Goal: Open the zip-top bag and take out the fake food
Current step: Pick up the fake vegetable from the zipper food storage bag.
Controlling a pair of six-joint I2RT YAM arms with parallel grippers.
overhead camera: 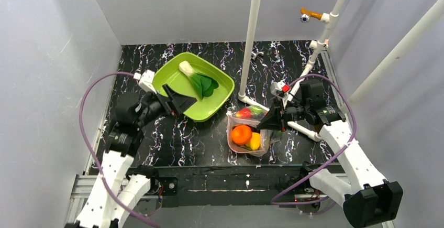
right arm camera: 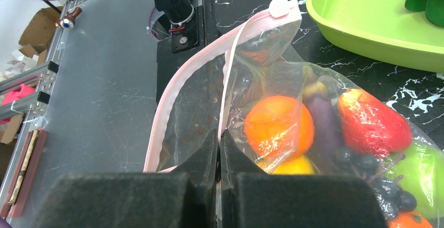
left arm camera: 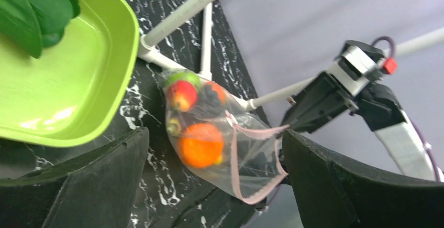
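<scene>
I have the right gripper [overhead camera: 269, 119] pinched shut on the right edge of the zip-top bag [right arm camera: 188, 112], which lies on the surface [overhead camera: 183, 139] just right of the tray [overhead camera: 230, 86], to prop its mouth open over the fake food [overhead camera: 241, 134] inside, while the left gripper [overhead camera: 177, 99] hangs wide open and empty above the tray, where a leafy green [overhead camera: 201, 84] lies.

zip-top bag [right arm camera: 193, 102]: clear, crinkled, pink zip strip [right arm camera: 180, 78] parted; lies right of centre near the table [overhead camera: 199, 144] front edge | inside: orange [right arm camera: 277, 126], lemon [right arm camera: 290, 166], eggplant [right arm camera: 324, 118], red fruit [right arm camera: 374, 123], grapes [right arm camera: 377, 181], green apple [right arm camera: 424, 167] | leafy green [overhead camera: 198, 81]: white-stalked, in green tray [overhead camera: 220, 99], back centre-left
</scene>
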